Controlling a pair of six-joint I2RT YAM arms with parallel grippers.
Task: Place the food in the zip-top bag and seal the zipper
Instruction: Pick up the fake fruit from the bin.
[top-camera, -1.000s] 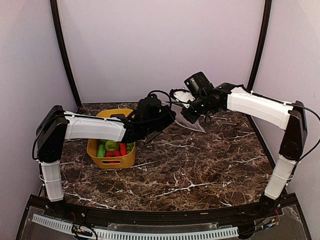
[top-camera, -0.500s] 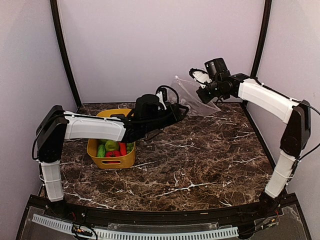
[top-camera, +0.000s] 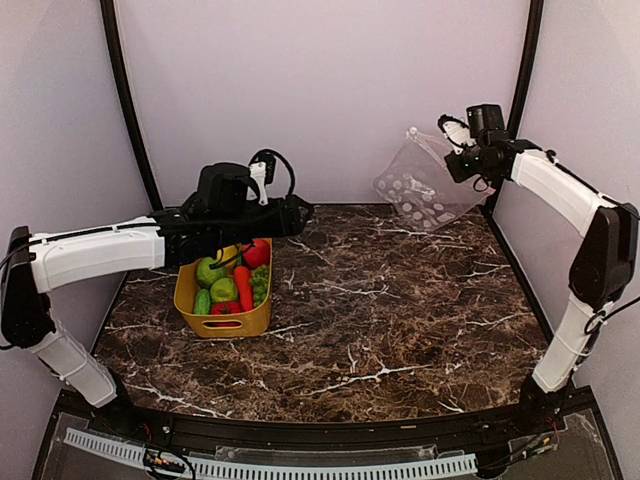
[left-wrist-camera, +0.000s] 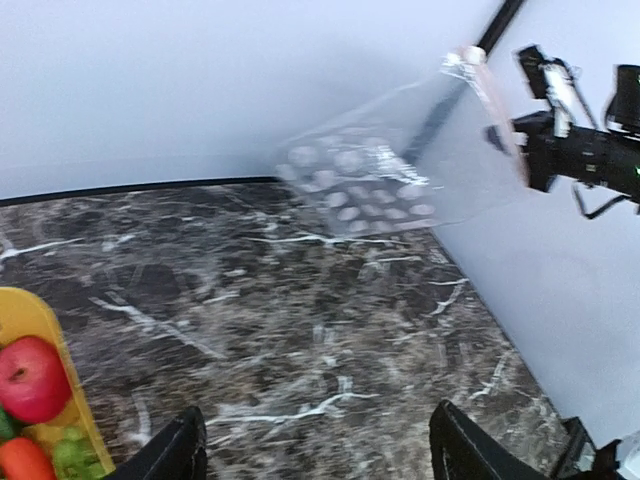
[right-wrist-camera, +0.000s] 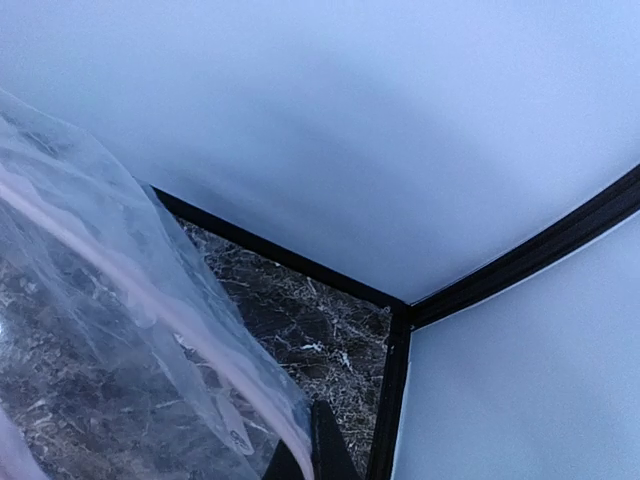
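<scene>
The clear zip-top bag hangs in the air at the back right corner, my right gripper shut on its top edge. In the right wrist view the bag fills the left side, its pinkish zipper running down into my shut gripper. My left gripper stands open and holds nothing, hovering above the basket's far end. In the left wrist view its gripper faces the bag and the zipper from a distance. The food lies in the yellow basket.
The yellow basket stands left of centre on the dark marble table. A red apple and the basket's rim show at the left wrist view's lower left. Black frame posts and walls close in the back corners.
My left gripper has opened, let go of the bag and pulled back left above the basket. The right arm has carried the bag up and right toward the back corner.
</scene>
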